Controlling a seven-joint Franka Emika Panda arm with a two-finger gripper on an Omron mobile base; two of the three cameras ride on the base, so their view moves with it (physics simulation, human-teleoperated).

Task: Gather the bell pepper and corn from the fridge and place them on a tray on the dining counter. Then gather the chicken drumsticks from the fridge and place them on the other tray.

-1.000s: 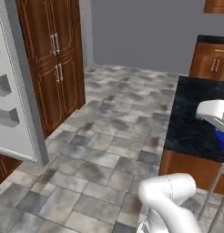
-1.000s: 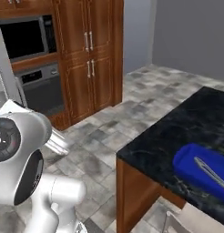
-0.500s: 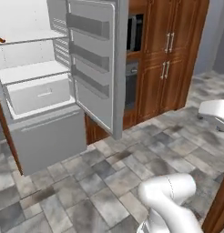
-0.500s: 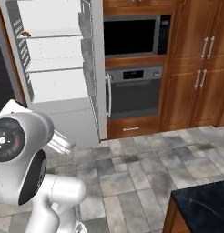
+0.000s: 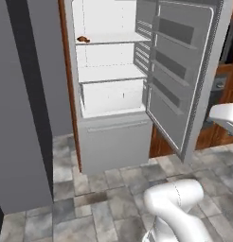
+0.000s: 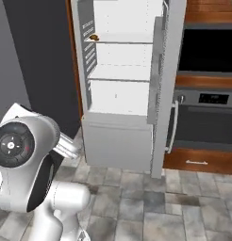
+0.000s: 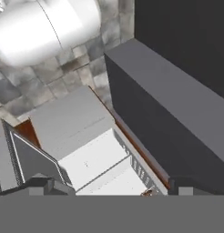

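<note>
The fridge (image 5: 113,90) stands ahead with its door (image 5: 184,75) swung wide to the right. One drumstick (image 5: 83,39) lies on an upper shelf (image 5: 111,38), at its left front corner; the right base view shows it too (image 6: 94,36), and the hand view catches a brown speck (image 7: 149,193) that is probably the same piece. No pepper, corn or second drumstick can be made out on the white shelves, so those may already be on the trays, or be hidden; I cannot tell which.

The gripper (image 7: 111,186) is spread wide and carries nothing, its dark tips framing the fridge in the hand view.

Risks, as I judge them:
- The drumstick sits high and close to the left wall of the fridge, so a reach straight in could strike a finger on the wall or the shelf edge.
- It is small and club-shaped; a clamp on the thin end could let it pivot and drop to the lower shelf or the floor (image 5: 113,203).
- The open door crowds the right side, and an elbow swinging wide could hit it.
- The base is not near enough yet; stretching from here would leave the arm little room to correct.
</note>
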